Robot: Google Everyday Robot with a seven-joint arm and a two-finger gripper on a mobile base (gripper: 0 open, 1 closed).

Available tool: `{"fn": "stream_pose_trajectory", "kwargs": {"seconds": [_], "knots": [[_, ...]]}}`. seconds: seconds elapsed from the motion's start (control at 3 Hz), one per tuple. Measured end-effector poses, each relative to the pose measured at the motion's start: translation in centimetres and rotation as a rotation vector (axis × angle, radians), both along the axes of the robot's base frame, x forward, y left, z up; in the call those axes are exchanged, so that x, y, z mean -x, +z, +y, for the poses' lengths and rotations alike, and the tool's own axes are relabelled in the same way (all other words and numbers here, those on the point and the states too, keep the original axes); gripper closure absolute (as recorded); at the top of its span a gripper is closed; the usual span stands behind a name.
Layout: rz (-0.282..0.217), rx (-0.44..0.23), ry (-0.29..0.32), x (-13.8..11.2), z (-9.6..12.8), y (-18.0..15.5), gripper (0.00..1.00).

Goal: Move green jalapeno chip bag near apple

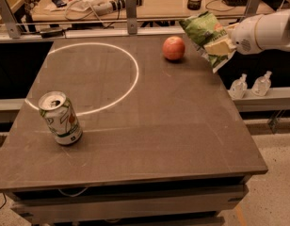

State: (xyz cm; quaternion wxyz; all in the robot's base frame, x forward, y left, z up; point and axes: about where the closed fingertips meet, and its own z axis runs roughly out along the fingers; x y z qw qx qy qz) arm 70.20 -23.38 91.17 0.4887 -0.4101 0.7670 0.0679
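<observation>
As the gripper (219, 47) clasps the chip bag (203, 28), it hovers near apple (173, 48).

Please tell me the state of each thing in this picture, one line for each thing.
Chip bag: held in the air, right of the apple, not touching it.
Apple: resting on the table, free.
Soda can: standing upright, top opened.
Gripper: at the table's far right corner, shut on the chip bag.
</observation>
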Motion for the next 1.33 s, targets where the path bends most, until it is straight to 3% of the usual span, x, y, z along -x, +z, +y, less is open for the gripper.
{"fn": "stream_pose_trajectory", "kwargs": {"seconds": [1.0, 1.33], "knots": [[0.073, -0.069, -0.004, -1.7, 3.7, -3.1, 1.0], [0.074, -0.069, 0.0, -1.8, 4.0, -3.2, 0.84]]}}
